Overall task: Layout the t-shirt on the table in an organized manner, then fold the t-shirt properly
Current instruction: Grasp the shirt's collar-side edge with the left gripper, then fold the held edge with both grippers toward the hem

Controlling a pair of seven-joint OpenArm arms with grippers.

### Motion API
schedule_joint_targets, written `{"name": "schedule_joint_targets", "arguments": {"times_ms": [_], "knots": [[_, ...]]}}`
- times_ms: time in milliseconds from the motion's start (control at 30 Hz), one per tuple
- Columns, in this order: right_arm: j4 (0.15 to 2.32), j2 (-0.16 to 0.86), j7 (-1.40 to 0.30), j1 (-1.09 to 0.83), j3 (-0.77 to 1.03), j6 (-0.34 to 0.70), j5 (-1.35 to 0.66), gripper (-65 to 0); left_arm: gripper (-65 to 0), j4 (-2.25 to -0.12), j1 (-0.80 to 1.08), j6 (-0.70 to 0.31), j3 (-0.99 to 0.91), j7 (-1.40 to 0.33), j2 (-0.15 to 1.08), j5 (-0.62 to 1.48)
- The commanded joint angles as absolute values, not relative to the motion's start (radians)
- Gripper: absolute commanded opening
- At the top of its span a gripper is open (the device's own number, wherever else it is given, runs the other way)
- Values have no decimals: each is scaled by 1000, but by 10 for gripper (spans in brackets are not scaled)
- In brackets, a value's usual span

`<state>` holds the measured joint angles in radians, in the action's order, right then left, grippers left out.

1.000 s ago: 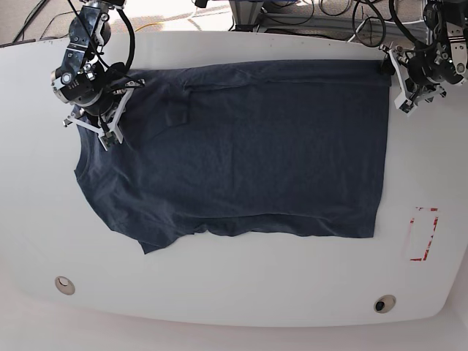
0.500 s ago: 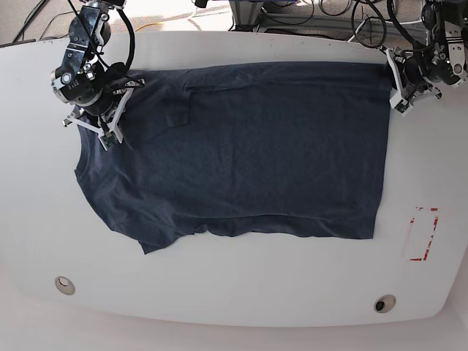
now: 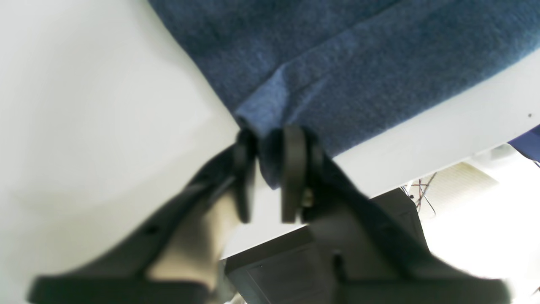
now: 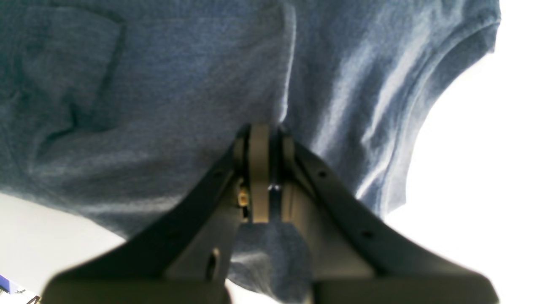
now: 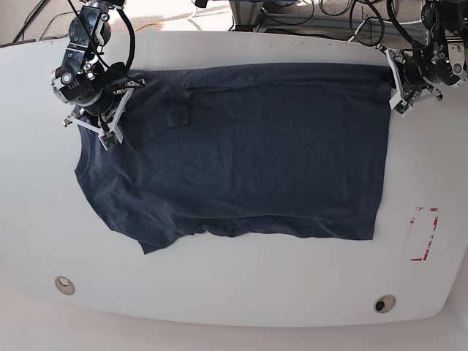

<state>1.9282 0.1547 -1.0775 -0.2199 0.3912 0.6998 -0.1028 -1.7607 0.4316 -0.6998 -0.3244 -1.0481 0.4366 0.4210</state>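
Left gripper has just closed — jaws stood apart a second ago, now pinch hem corner of t-shirt at far edge of table. Right gripper unchanged, clamped on cloth at shoulder end. We judge both ends now held, so stretching flat can begin; fold not started.

Base view gives us whole shirt, spread flat, lower sleeve rumpled. Only wrist views show us cloth between jaws.
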Motion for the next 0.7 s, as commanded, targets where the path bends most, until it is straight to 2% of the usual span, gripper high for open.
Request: {"name": "schedule_joint_targets", "arguments": {"times_ms": [0,667], "knots": [[1948,165,-1061,-213,395,698,-108,-623,-640,-1781,429,-698,-331,-1043,455,417],[1948,163,-1061,-211,394,698,-108,-623,-647,-1842,426,-698,-367,-1043,456,420]]}}
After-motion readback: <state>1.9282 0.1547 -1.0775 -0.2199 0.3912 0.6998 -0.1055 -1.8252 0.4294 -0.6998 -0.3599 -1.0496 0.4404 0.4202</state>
